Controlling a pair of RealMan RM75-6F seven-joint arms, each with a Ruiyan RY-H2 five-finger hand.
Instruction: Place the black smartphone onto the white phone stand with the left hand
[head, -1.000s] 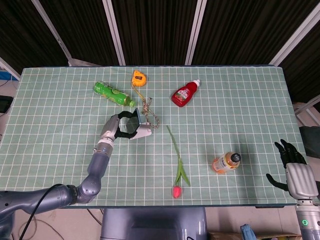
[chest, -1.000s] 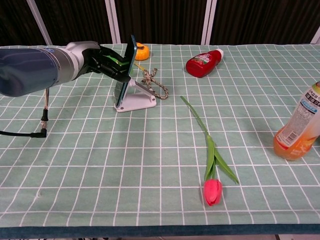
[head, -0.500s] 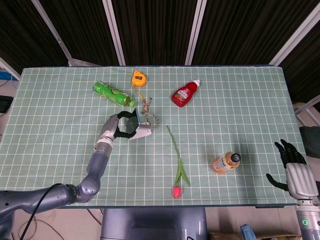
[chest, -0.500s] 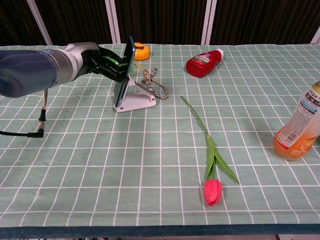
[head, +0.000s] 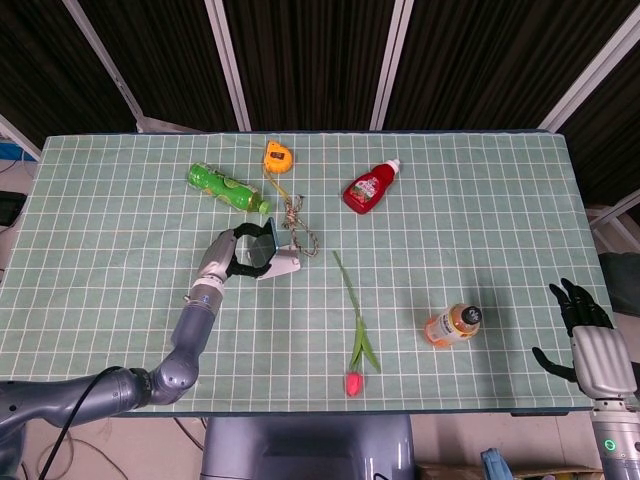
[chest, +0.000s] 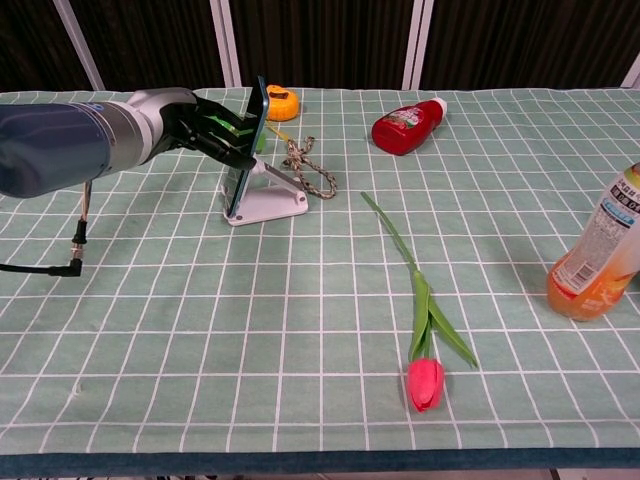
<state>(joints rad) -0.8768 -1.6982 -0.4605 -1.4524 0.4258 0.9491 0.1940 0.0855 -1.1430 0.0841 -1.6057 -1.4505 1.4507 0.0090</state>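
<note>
On the head view, left hand (head: 222, 262) is pinching the black smartphone (head: 258, 249) against the white phone stand (head: 283, 264); right hand (head: 590, 345) is idling off-table, fingers spread. Over on the chest view, phone is leaning steeply; releasing now is risking a tip or stand slide. Orange bottle (chest: 598, 252) is showing juice.
</note>
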